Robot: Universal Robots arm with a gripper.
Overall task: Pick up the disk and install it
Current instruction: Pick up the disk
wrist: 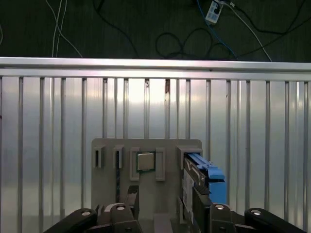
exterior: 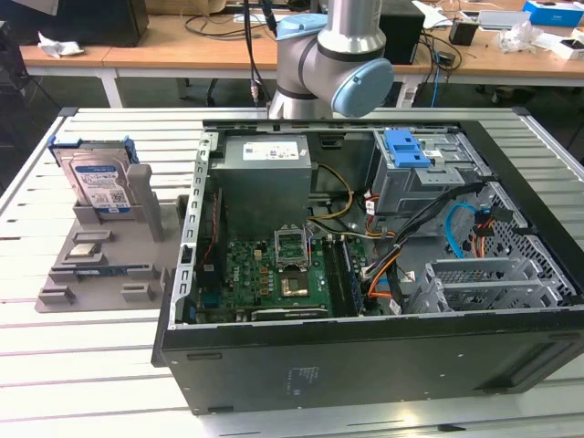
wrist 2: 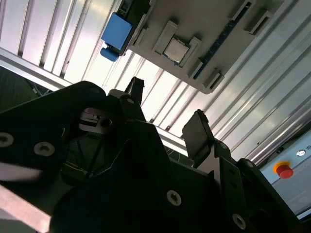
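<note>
While the disk [exterior: 99, 182] stands on edge in its grey holder [exterior: 91, 274] on the bench [exterior: 82, 365], at ten o'clock from the computer case [exterior: 365, 356], the gripper [wrist: 165, 199] is spread, empty. Rigid, weighty and shock-sensitive, I judge; pinch its flat faces.

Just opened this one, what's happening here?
A single robot arm is working beside an open computer case. The disk stands upright in a gray holder tray, untouched. In the first wrist view the gripper hangs apart from that tray, open and empty. Nothing has been picked up or installed yet.
</note>
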